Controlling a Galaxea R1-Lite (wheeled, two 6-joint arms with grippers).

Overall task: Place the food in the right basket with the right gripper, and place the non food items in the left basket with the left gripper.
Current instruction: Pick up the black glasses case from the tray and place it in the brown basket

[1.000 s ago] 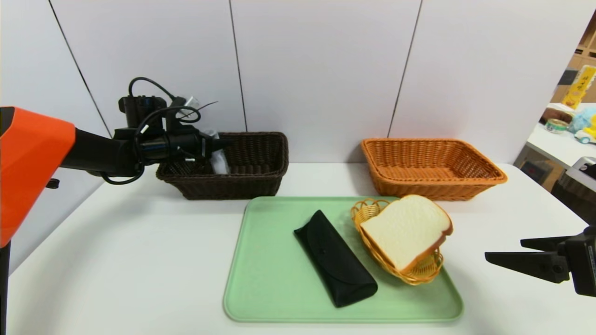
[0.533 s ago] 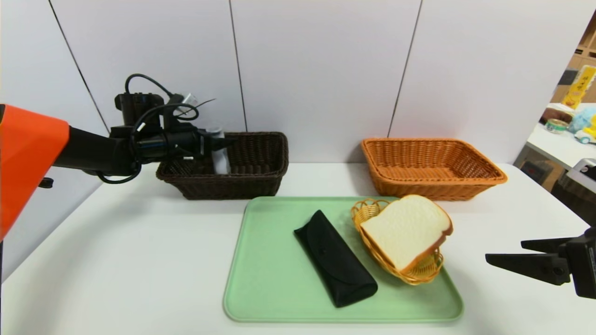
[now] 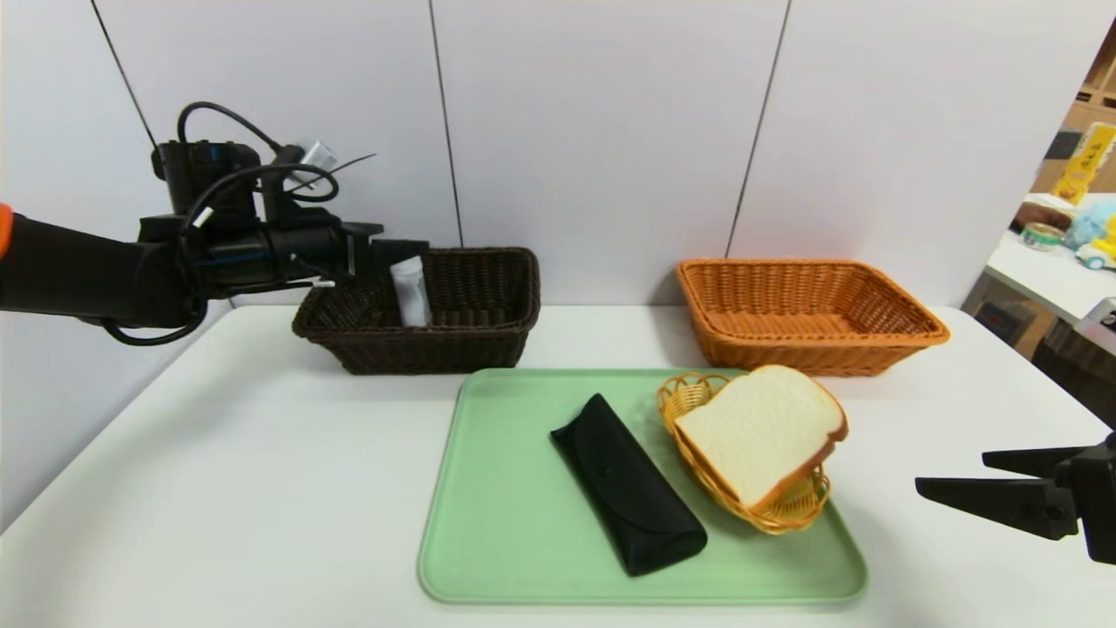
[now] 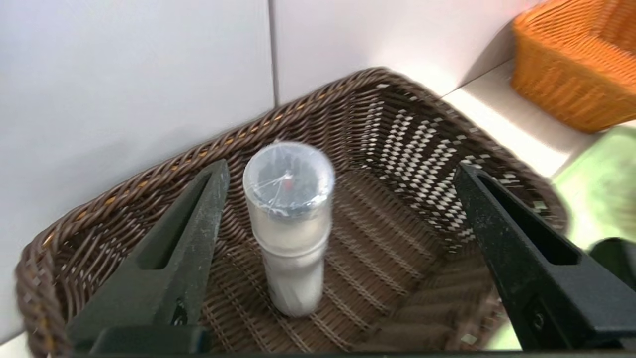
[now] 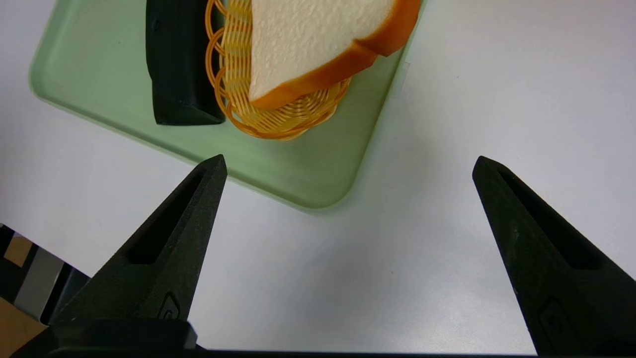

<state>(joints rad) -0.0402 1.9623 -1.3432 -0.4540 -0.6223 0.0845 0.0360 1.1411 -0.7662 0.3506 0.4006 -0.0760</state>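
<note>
Now we lift the spread left gripper (image 4: 343, 174) straight off the released bottle (image 4: 290, 223), standing in the left basket (image 4: 412, 144), without nudging it.

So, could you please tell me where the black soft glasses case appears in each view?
Head view: black soft glasses case lies diagonally on the green plastic tray, left of the small yellow wicker dish.
Left wrist view: its blurred end shows at the right edge, on the tray.
Right wrist view: its end touches the dish.
Shared landmark: the tray.
</note>
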